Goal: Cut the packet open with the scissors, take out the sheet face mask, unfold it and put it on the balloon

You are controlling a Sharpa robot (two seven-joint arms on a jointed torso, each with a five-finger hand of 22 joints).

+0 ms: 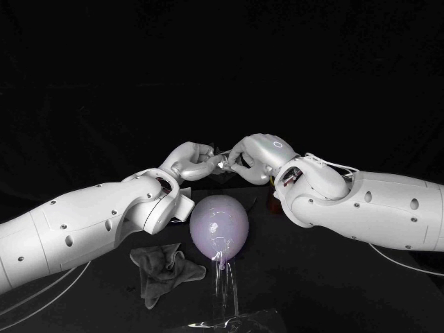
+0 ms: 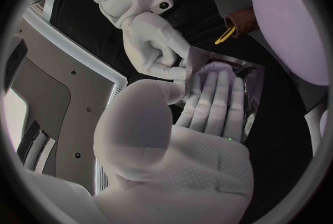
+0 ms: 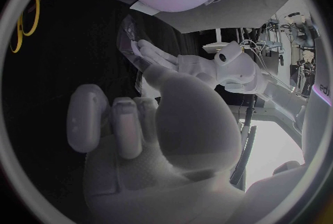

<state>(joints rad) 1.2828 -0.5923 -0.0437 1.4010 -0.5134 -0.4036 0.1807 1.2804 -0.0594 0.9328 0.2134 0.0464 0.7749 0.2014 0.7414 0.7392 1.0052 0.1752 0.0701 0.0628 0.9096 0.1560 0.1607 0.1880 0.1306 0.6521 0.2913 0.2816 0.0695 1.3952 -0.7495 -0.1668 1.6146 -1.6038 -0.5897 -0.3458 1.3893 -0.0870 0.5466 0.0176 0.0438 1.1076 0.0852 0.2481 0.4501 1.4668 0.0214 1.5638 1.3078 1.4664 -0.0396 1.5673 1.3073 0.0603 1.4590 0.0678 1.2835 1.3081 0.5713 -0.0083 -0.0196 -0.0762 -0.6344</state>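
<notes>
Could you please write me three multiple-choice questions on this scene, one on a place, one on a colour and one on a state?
1. Where does the grey cloth lie?
A. On the table beside the balloon, on the left arm's side
B. On top of the balloon
C. Draped over an arm

2. What colour is the balloon?
A. Red
B. Pale lilac
C. Green

3. How is the packet placed?
A. Flat on the table
B. Laid over the balloon
C. Held up between both hands

Answers:
1 A: the head view shows the cloth crumpled on the table next to the balloon.
2 B: its skin is pale lilac.
3 C: the left hand and the right hand meet on it, clear of the table.
</notes>
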